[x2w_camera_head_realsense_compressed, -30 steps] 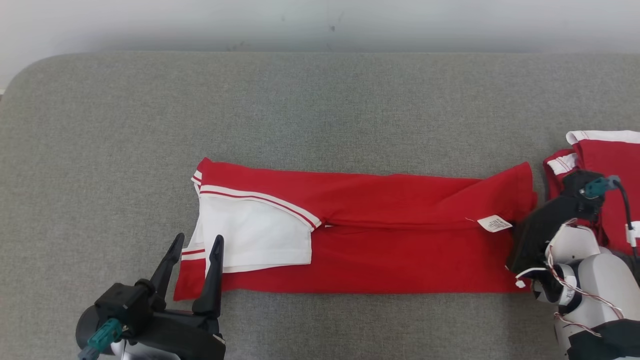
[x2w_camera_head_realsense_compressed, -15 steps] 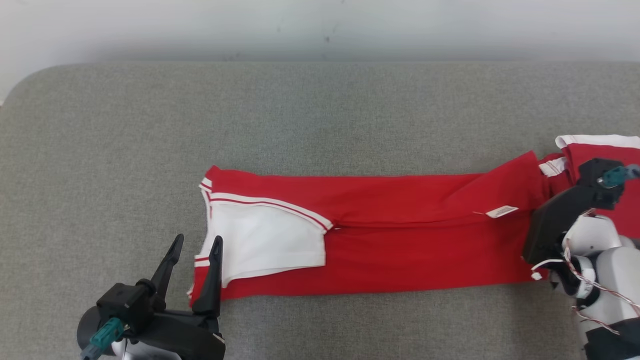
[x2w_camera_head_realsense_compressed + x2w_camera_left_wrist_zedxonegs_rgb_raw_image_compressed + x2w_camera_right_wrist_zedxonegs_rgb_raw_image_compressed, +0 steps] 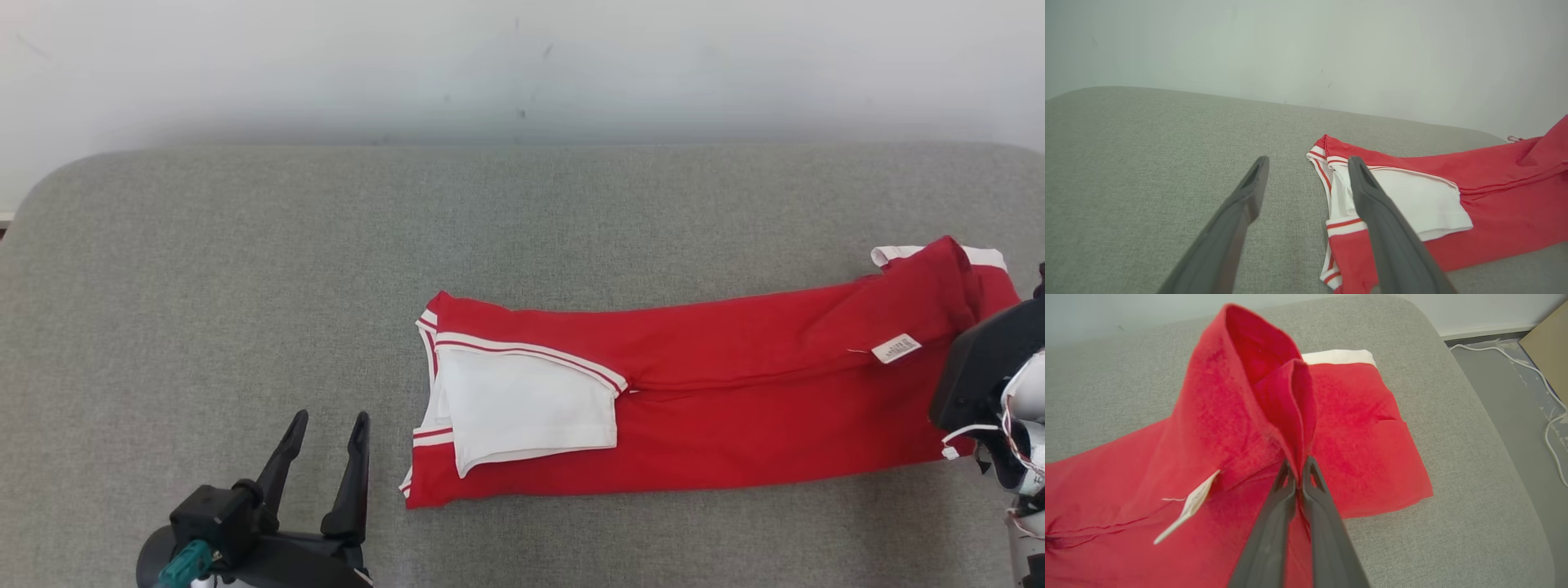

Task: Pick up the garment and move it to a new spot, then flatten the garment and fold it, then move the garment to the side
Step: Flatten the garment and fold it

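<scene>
garment (image 3: 1229,416), pinched in right gripper (image 3: 1299,468)

Grey upholstered surface (image 3: 245,286), long-folded red-and-white garment (image 3: 735,408) across its right half, folded red piece (image 3: 1372,428) at its right end

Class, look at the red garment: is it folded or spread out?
Folded into a long strip: the garment shows one red layer overlapping another, a white part on top.
</scene>
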You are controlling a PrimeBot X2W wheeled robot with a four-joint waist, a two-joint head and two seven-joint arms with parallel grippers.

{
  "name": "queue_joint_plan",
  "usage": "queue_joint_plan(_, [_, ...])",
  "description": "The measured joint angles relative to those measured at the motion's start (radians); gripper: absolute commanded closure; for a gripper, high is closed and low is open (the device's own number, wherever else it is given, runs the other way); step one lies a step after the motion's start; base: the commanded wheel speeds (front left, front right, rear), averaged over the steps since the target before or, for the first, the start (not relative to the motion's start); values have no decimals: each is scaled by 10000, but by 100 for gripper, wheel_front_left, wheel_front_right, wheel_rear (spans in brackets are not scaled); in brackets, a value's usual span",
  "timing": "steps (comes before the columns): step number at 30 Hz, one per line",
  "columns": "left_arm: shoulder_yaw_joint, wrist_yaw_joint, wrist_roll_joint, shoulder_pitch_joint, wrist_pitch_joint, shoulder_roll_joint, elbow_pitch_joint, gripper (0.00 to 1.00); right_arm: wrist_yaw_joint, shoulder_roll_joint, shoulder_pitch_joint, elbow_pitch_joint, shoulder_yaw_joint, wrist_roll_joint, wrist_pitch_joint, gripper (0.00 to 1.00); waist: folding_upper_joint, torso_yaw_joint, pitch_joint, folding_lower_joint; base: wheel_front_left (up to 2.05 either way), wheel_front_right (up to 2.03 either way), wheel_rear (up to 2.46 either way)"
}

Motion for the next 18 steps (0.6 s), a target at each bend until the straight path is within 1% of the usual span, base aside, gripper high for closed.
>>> queue_joint_plan(3, [-61,-2,0,83,-2,-17,8,0,0,31,-2,-316,322,-12,217,100,0,8,-137,0,0,0,0])
queue_joint_plan(6, [-109,-10,-10,144,-12,-29,25,0,184,268,-59,-550,938,-67,407,100,0,49,-249,0,0,0,0])
queue_joint_plan(11, [-130,-13,-42,187,-13,-33,50,0,545,968,-459,-802,2132,-84,704,100,0,140,-395,0,0,0,0])
queue_joint_plan(13, [-174,-84,-52,193,-13,-42,73,0,675,1175,-626,-825,2535,-82,813,100,0,184,-431,0,0,0,0])
queue_joint_plan(18, [-238,-94,-65,208,-13,-82,71,0,763,1296,-972,-754,3373,-82,1131,100,0,326,-461,-1,0,0,0])
